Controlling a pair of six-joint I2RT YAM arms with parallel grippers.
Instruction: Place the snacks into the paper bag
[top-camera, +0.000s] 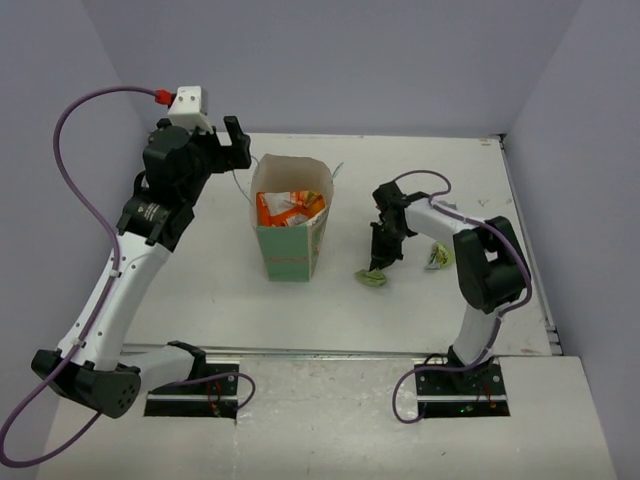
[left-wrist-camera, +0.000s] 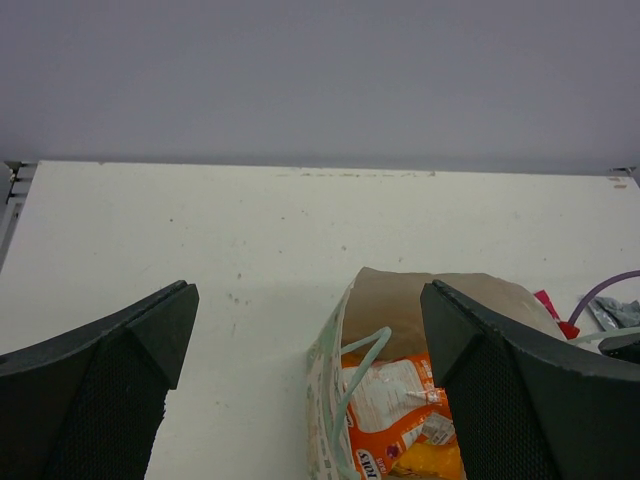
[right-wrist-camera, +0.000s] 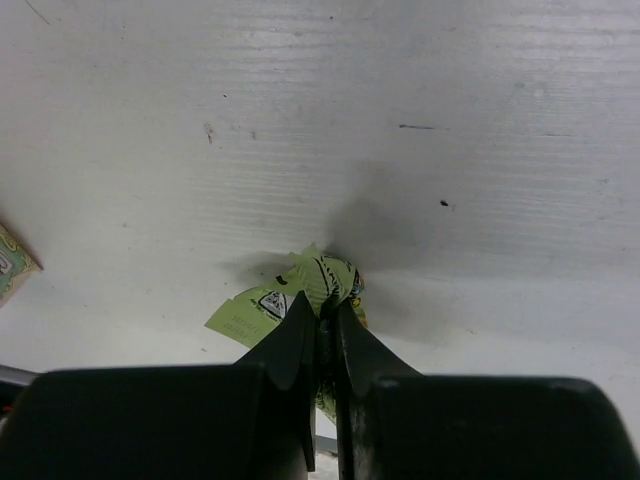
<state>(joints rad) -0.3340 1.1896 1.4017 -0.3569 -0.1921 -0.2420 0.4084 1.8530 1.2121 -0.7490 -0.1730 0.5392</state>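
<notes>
The bag (top-camera: 290, 255) is a boxy mint-green paper carton with a printed front, a pale inside, creased walls and a thin looped handle (left-wrist-camera: 358, 362). It stands upright in the middle of the white table (top-camera: 200, 290), between the two arms, with its mouth open to the top. Glossy crinkled packets fill it, among them an orange-white pouch (left-wrist-camera: 390, 400) that stands on end and leans against the wall.

Right of the bag, a small green packet (right-wrist-camera: 285, 295) of shiny, wrinkled foil is down at the table. The right gripper (right-wrist-camera: 322, 308) has its black, wedge-shaped fingers closed tight on one crumpled end of it. The packet's long axis runs across the fingers, and its free end points toward the bag. Whether it is clear of the table I cannot tell. A second green packet (top-camera: 438, 256) lies flat just beside the right forearm, partly hidden by it.

The right arm rises from its base, folds at the elbow on the right side and reaches back toward the middle. Its wrist is bent so the fingers point steeply down.

The left arm stretches long up the left side to the far corner. The left gripper (top-camera: 238, 140) is raised above the table and faces the back wall, over the table's far edge. Its textured fingers are spread wide and hold nothing
</notes>
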